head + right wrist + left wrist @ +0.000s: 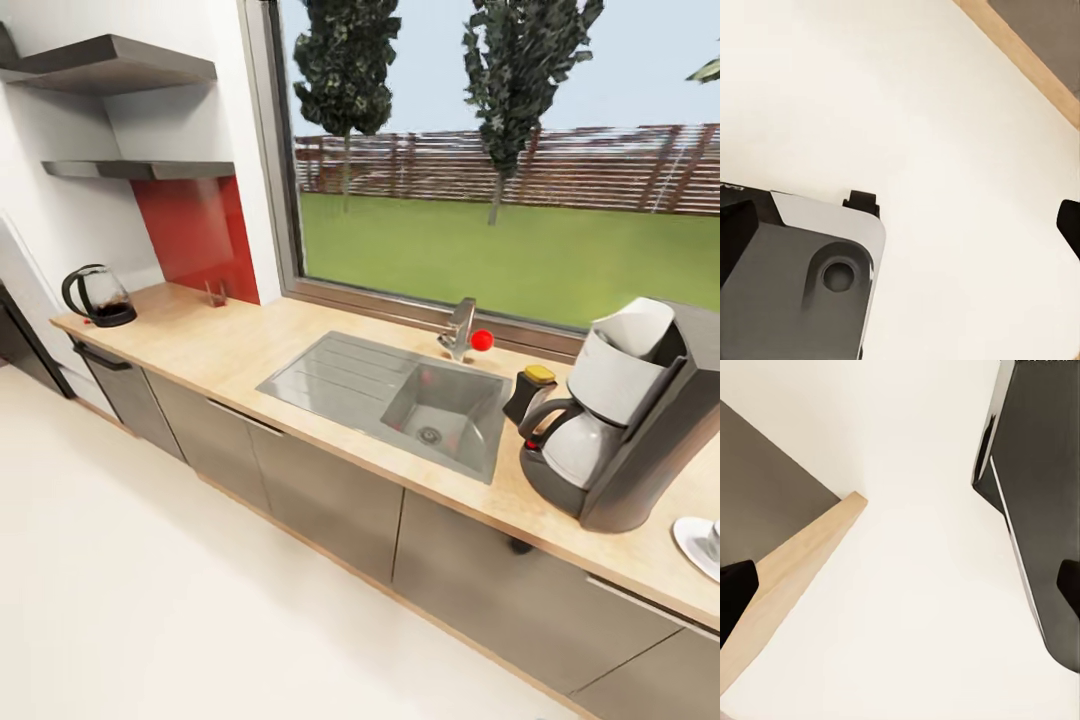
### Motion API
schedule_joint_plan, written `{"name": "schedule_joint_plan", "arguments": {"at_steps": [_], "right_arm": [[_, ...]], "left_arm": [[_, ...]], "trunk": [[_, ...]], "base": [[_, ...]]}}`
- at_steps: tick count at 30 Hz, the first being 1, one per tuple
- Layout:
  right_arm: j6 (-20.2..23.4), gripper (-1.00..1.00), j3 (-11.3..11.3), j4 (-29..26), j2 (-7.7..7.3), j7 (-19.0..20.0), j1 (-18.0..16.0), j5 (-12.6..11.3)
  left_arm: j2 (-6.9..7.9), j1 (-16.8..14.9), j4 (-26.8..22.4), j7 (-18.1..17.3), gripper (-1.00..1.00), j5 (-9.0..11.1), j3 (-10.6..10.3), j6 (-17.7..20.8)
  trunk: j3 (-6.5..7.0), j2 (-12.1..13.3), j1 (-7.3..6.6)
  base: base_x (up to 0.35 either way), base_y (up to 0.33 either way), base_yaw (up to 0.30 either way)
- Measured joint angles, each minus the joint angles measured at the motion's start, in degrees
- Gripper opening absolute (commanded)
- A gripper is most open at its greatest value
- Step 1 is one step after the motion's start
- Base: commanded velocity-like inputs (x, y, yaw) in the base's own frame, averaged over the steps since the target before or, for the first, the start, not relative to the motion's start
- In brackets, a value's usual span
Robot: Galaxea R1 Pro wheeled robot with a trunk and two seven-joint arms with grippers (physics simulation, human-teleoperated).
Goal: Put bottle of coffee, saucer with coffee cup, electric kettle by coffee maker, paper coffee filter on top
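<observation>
Your electric kettle (100, 296) stood far left on the table (240, 345), nearer your left hand (900, 585), both hands spread, empty.

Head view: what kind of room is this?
A home kitchen, rendered in simulation: a long wood-grain kitchen countertop with an inset sink and faucet under a big window, plus a coffee maker and electric kettle.

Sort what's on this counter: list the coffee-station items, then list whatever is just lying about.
Job items:
coffee maker, paper filter on top
bottle of coffee, beside it
saucer with coffee cup, at the frame's right edge
electric kettle, far end of the kitchen countertop

Just there:
sink
faucet
red ball
small glass
wall shelves
</observation>
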Motion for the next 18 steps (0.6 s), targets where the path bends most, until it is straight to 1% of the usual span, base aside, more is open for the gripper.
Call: {"name": "schedule_joint_plan", "arguments": {"at_steps": [5,7,10,15,18], "right_arm": [[0.0,1.0,0.0,0.0,0.0,0.0,0.0,0.0],[0.0,1.0,0.0,0.0,0.0,0.0,0.0,0.0],[0.0,1.0,0.0,0.0,0.0,0.0,0.0,0.0],[0.0,1.0,0.0,0.0,0.0,0.0,0.0,0.0],[0.0,1.0,0.0,0.0,0.0,-0.1,0.0,0.0]], "left_arm": [[-0.03,0.0,-0.1,0.0,1.0,0.1,0.1,0.0],[-0.39,0.0,-0.1,-0.1,1.0,0.0,0.1,-0.1],[-0.39,0.0,-0.1,-0.1,1.0,-0.2,-0.1,-0.2],[-0.47,-0.1,-0.1,-0.2,1.0,0.0,0.1,-0.3],[-0.26,-0.2,-0.2,-0.2,1.0,0.0,0.0,-0.3]], "trunk": [[0.34,0.0,0.0],[0.48,0.0,0.0],[0.69,0.0,0.0],[0.99,0.0,0.0],[1.12,0.0,0.0]], "base": [[0.0,0.0,0.186],[0.0,0.0,0.19],[0.0,0.0,0.194],[0.0,0.0,0.22],[0.0,0.0,0.255]]}}
